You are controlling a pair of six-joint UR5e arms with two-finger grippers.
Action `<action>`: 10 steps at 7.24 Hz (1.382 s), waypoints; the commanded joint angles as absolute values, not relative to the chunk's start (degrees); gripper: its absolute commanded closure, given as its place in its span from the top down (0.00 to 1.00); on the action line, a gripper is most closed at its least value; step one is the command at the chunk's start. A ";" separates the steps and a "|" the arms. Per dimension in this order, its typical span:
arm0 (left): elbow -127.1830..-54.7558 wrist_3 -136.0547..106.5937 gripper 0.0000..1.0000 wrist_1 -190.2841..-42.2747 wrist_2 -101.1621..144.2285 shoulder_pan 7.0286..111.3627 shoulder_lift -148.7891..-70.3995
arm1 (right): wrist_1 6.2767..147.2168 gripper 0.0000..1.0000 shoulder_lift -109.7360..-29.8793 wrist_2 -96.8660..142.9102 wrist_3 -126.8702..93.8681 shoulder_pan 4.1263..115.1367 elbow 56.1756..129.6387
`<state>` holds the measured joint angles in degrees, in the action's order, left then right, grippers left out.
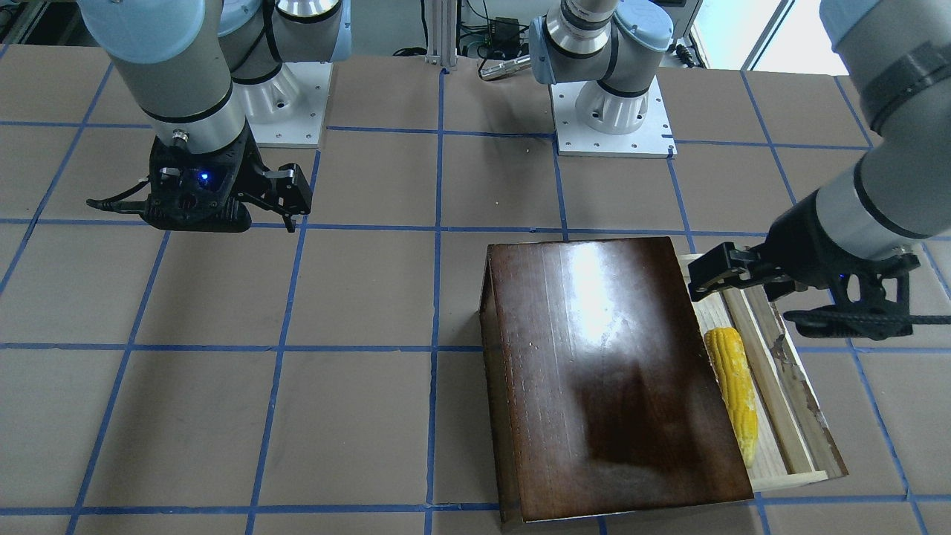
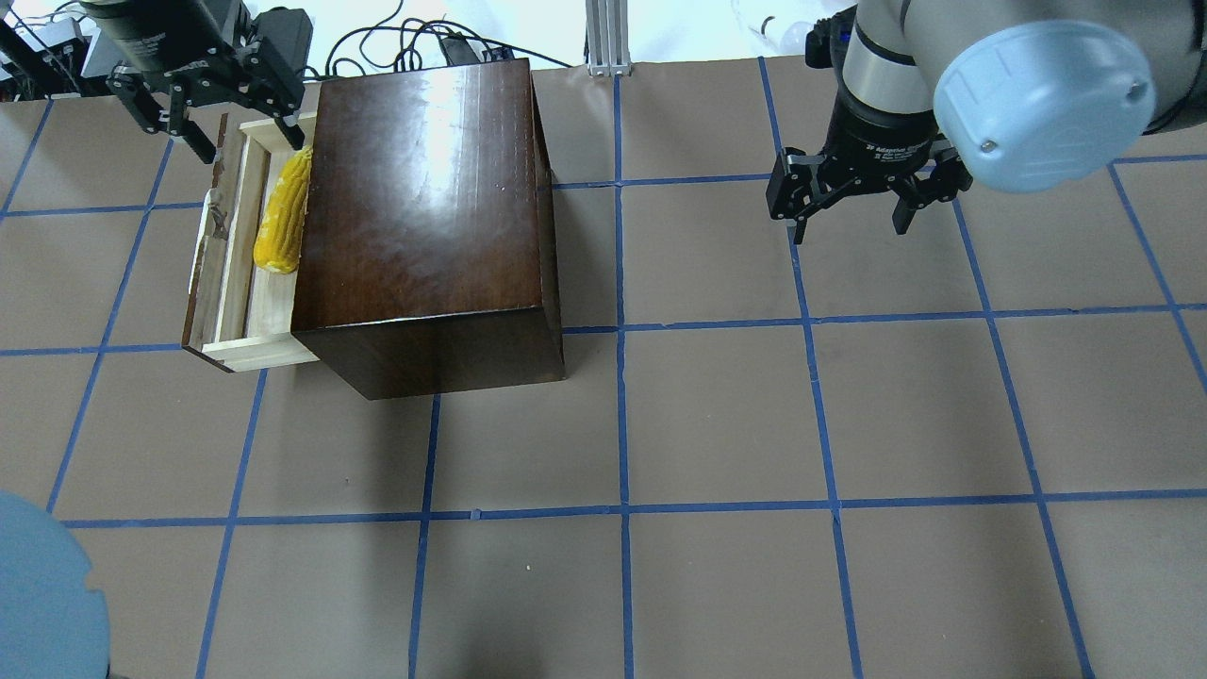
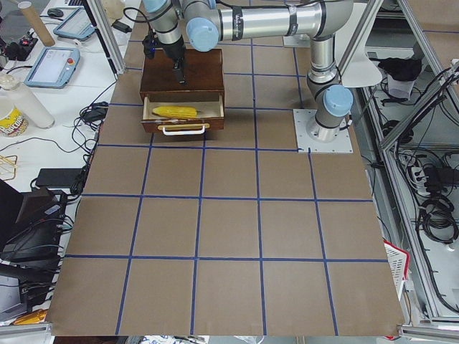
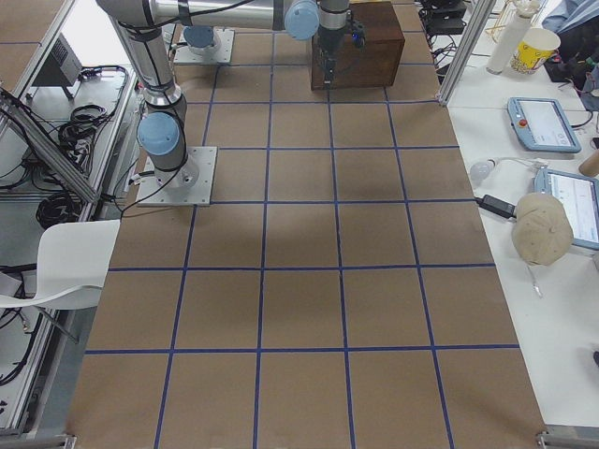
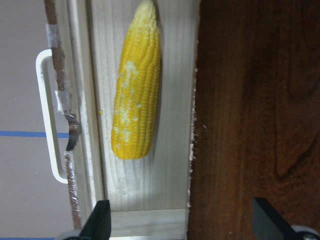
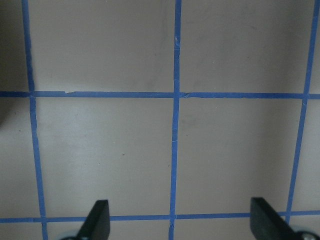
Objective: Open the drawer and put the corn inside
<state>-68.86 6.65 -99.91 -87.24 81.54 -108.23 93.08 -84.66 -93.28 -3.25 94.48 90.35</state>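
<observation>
Nearest the lens, my left gripper (image 5: 183,222) hung spread and empty above the pulled-out pale-wood drawer (image 5: 145,222) holding the small bumpy yellow toy corn cob (image 5: 137,90), which I judged light, rigid and best pinched across mid-length; the right gripper (image 2: 849,222) also gaped empty.

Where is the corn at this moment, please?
The corn lies inside the open drawer, beside the dark box, at the far left of the overhead view, near the open left claw.
</observation>
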 commanded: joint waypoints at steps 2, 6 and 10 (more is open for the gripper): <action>-71.70 5.45 1.00 -99.85 -89.19 87.26 -105.30 | 93.16 1.00 -84.64 -93.25 -3.25 94.48 90.35; -77.85 -1.20 1.00 -99.40 -89.47 88.50 -102.05 | 93.16 1.00 -84.64 -93.34 -3.25 94.48 90.35; -80.85 -1.32 1.00 -98.09 -89.47 88.51 -100.46 | 93.16 1.00 -84.64 -93.34 -3.25 94.48 90.35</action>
